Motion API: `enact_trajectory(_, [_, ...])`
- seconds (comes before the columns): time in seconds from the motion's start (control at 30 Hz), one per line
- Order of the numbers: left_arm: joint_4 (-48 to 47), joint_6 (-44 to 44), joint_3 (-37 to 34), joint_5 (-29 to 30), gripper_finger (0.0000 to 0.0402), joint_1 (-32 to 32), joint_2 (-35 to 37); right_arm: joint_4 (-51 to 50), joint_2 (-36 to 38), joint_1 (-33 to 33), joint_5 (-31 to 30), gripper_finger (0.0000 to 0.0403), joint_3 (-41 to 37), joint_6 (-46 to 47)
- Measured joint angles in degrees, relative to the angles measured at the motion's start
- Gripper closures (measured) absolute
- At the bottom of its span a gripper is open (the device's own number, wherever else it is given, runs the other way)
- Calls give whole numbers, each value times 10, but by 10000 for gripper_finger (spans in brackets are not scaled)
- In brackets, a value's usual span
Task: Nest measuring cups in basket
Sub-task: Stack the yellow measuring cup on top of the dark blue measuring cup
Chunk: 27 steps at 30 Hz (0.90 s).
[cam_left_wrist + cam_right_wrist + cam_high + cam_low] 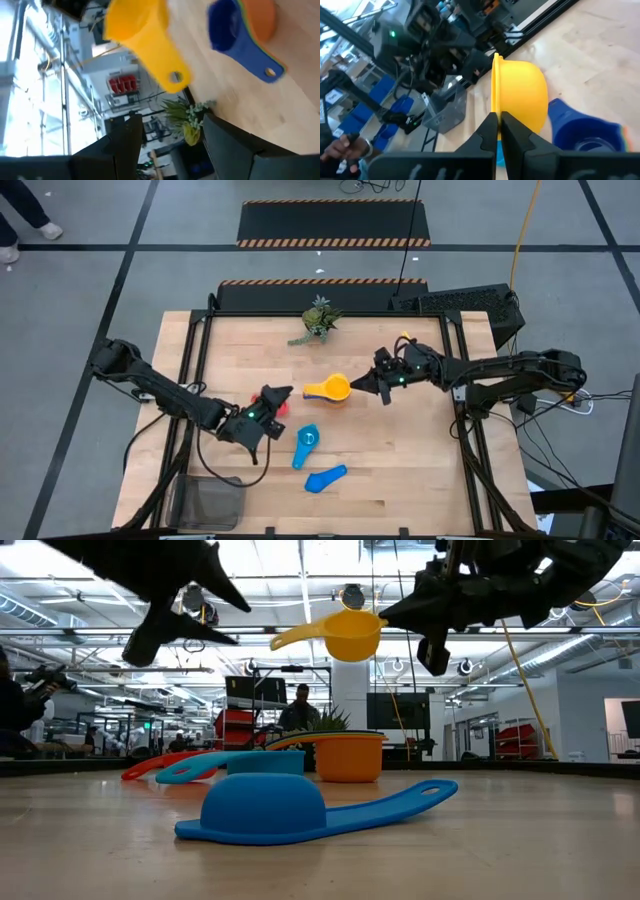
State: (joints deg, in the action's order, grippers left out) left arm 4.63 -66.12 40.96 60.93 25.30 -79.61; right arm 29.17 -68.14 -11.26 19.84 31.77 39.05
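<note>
My right gripper (372,385) is shut on a yellow measuring cup (330,388) and holds it in the air (345,635) above a nested stack of cups, orange outside (348,758) and dark blue inside (232,25). My left gripper (272,402) hovers open beside a red cup (283,408), its fingers (125,145) empty and aimed toward the yellow cup's handle (172,77). A light blue cup (306,445) and a blue cup (325,478), mouth down, lie on the table nearer the front. The mesh basket (210,502) stands at the near left corner. My right gripper pinches the yellow cup's rim (496,107) between its two fingers, on the side opposite the handle (308,391). The fingers come roughly level from the table's right. The cup is lifted clear of the stack, its handle pointing toward the left gripper.
A small green plant (318,320) stands at the table's far middle. Black frame rails (195,370) run along the table's left and right sides. Bare wood lies between the cups and the basket. People show in the room beyond the table (300,705).
</note>
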Motion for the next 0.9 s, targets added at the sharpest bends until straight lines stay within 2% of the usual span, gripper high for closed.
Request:
enact_trajectory(0.27, [0, -25, -9, -41, 187, -4, 0, 2, 0, -8, 2, 403, 0, 19])
enact_trajectory(0.47, [6, -70, -10, -44, 187, -14, 0, 13, 0, 0, 2, 403, 0, 24])
enact_trajectory(0.77, [148, -252, -10, -45, 187, -2, 0, 63, 0, 23, 0, 403, 0, 38])
enact_trajectory(0.9, [163, -283, -10, -50, 187, 4, 0, 66, 0, 31, -1, 403, 0, 38])
